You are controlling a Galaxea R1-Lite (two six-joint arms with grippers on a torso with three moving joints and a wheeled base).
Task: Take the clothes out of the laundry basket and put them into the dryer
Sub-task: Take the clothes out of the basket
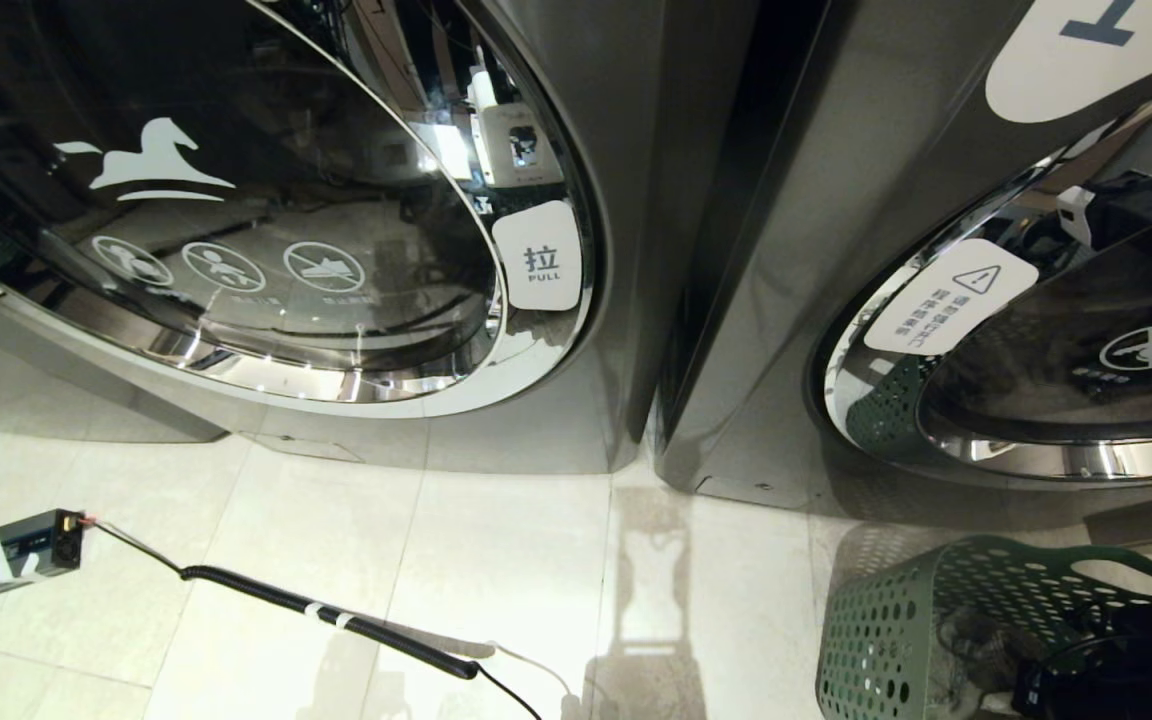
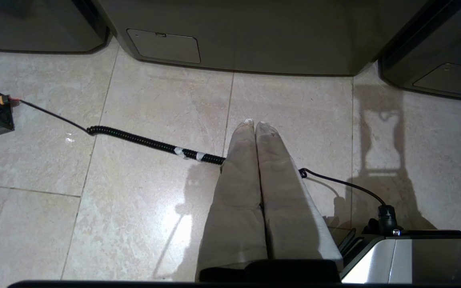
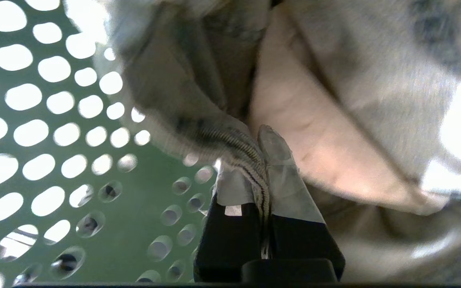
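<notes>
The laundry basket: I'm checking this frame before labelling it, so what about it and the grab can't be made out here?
- Head view: laundry basket is cut off by the frame's edges; a dark arm hides its contents.
- Right wrist view: right gripper is shut on a garment, but closeness and blur hide what kind, and any other clothes.
- Dryer door: reflections hide the drum.

I look down on a glossy pale tiled floor (image 1: pixel 496 560) throwing back overhead light; a coiled black cable (image 1: pixel 336 620) trails across it from a small black box (image 1: pixel 6 555) at left.
</notes>
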